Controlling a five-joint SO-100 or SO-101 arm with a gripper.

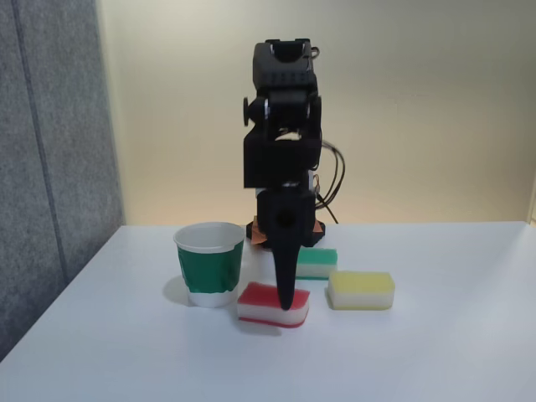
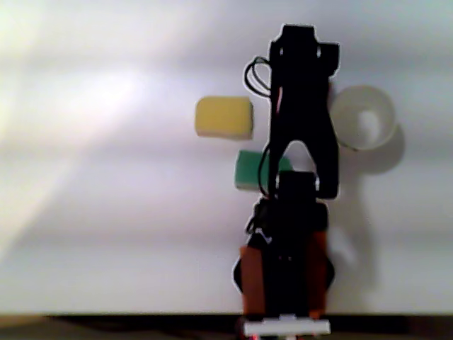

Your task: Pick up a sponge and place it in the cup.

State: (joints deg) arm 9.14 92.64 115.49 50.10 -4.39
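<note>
From the front, the black arm is folded down over the white table (image 1: pixel 435 352) with its claw (image 1: pixel 286 303) pointing straight down, its dark tip resting on or just over the red top of the sponge (image 1: pixel 261 303). The fingers overlap from here, so I cannot tell how far apart they are or whether they have any grip on it. The sponge lies flat on the table, just to the right of the green cup (image 1: pixel 209 264) in the fixed view, close to it but not clearly touching. Behind it sits a green-and-white sponge (image 1: pixel 319 262), and to the right a yellow-and-white sponge (image 1: pixel 361 290) (both lying flat). From above, the cup (image 2: pixel 362 117) stands upright with its mouth open, beside the arm
</note>
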